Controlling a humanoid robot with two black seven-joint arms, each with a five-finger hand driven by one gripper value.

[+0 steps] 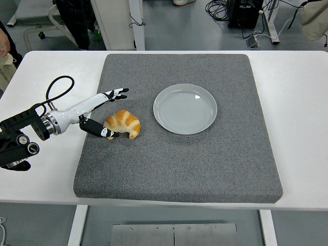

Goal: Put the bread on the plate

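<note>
A golden croissant (124, 122) lies on the grey mat (179, 164), left of a pale grey plate (185, 108) that holds nothing. My left hand (110, 113) reaches in from the left edge and straddles the croissant's left end. Its fingers (117, 93) stretch out above and behind the bread, and the thumb (100, 131) lies along the near side, touching the croissant's lower left tip. The hand is spread, not closed around the bread. My right arm does not show.
The mat covers most of the white table (297, 102). A black cable (55, 87) loops over my left forearm. A person's hand (4, 47) shows at the top left edge; chair legs and cables stand on the floor beyond.
</note>
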